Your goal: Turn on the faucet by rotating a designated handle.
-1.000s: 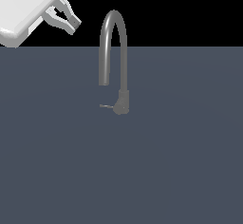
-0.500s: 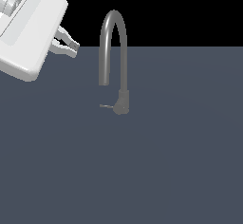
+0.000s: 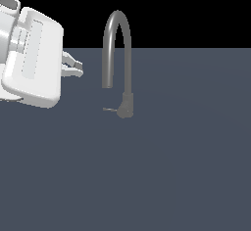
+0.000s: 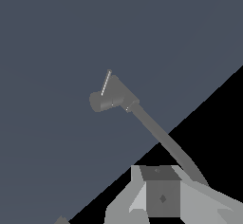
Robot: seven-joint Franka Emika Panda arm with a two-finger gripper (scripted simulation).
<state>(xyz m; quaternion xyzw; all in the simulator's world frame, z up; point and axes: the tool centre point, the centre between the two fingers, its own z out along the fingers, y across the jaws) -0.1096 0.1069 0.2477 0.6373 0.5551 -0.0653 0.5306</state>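
At the exterior view's left our gripper [image 3: 78, 70] hangs well apart from everything, holding nothing; its fingers look slightly apart, though they are too small to be sure. To its right stands the faucet [image 3: 119, 54], and the handle [image 3: 110, 110] pokes from its base toward the gripper's side. We judge the main risk is clipping the spout on approach, or slipping off so thin a lever.

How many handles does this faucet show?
1. A single thin handle juts from the base of the faucet toward the exterior view's left; the wrist view shows the same rod. None other visible.
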